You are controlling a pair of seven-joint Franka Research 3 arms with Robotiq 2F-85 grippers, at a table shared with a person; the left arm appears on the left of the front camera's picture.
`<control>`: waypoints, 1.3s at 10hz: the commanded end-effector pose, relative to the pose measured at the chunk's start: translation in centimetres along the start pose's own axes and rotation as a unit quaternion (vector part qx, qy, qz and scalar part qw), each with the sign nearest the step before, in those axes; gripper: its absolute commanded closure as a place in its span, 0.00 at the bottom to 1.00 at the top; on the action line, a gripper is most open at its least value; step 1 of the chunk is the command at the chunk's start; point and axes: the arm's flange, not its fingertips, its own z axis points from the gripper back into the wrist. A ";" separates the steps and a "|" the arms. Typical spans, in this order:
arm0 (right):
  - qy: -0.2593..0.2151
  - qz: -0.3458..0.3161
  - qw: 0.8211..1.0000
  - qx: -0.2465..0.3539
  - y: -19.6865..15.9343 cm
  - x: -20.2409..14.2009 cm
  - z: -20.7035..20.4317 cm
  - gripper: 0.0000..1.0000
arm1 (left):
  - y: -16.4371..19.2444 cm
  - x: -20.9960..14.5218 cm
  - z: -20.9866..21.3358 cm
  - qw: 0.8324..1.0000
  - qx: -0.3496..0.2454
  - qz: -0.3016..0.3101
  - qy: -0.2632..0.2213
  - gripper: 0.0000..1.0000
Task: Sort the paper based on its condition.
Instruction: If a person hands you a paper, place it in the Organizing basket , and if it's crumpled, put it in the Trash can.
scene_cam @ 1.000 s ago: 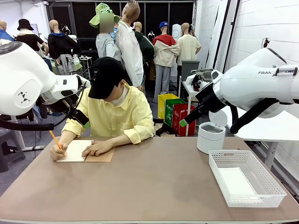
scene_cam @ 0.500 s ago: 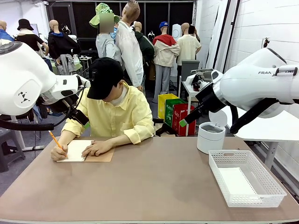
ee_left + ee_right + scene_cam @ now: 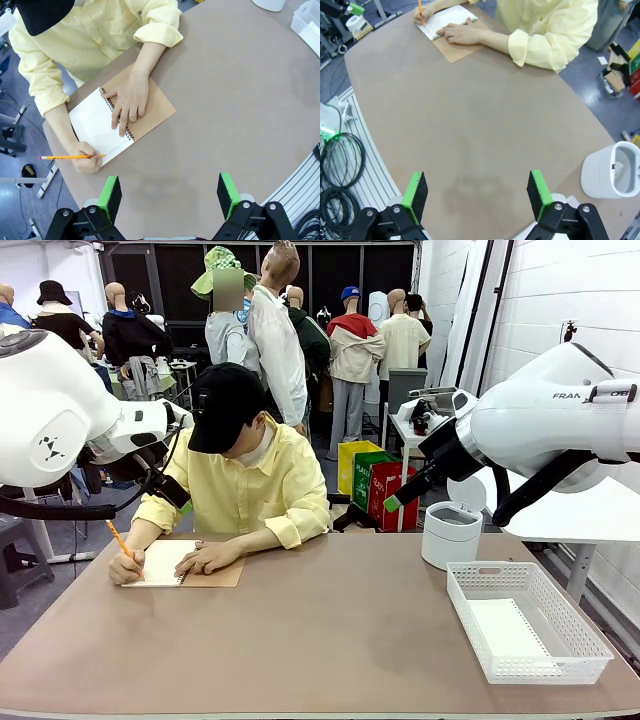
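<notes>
Front view had one flat white sheet of paper (image 3: 505,628) lying in the bottom of the white mesh basket (image 3: 545,668), over at the robot's right end of the table (image 3: 330,640). Just behind the basket stood a round white bin (image 3: 450,538). From the right wrist camera something pale sat down inside it, but I couldn't tell what it was.

Right gripper (image 3: 476,196) hung above bare tabletop with its green pads (image 3: 415,196) spread wide, nothing between them, touching nothing. Same deal with the left gripper (image 3: 169,196): fingers far apart, empty, up in the air over the table near the person (image 3: 90,35).

Further out, that person, in a yellow shirt, sat at the far side. One hand (image 3: 129,100) lay flat on a spiral notebook (image 3: 92,120) with a brown cover, and the other hand (image 3: 85,161) held an orange pencil (image 3: 70,157) to the white page.
</notes>
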 end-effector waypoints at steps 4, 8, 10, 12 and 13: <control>0.001 0.000 1.000 0.000 0.0 0.0 -0.1 0.00 | 0.1 0.0 0.1 1.000 0.000 0.000 -0.001 0.00; 0.001 0.000 1.000 0.000 0.0 0.0 -0.1 0.00 | 0.1 0.0 0.1 1.000 0.000 0.000 -0.001 0.00; 0.001 0.000 1.000 0.000 0.0 0.0 -0.1 0.00 | 0.1 0.0 0.1 1.000 0.000 0.000 -0.001 0.00; 0.001 0.000 1.000 0.000 0.0 0.0 -0.1 0.00 | 0.1 0.0 0.1 1.000 0.000 0.000 -0.001 0.00; 0.001 0.000 1.000 0.000 0.0 0.0 -0.1 0.00 | 0.1 0.0 0.1 1.000 0.000 0.000 -0.001 0.00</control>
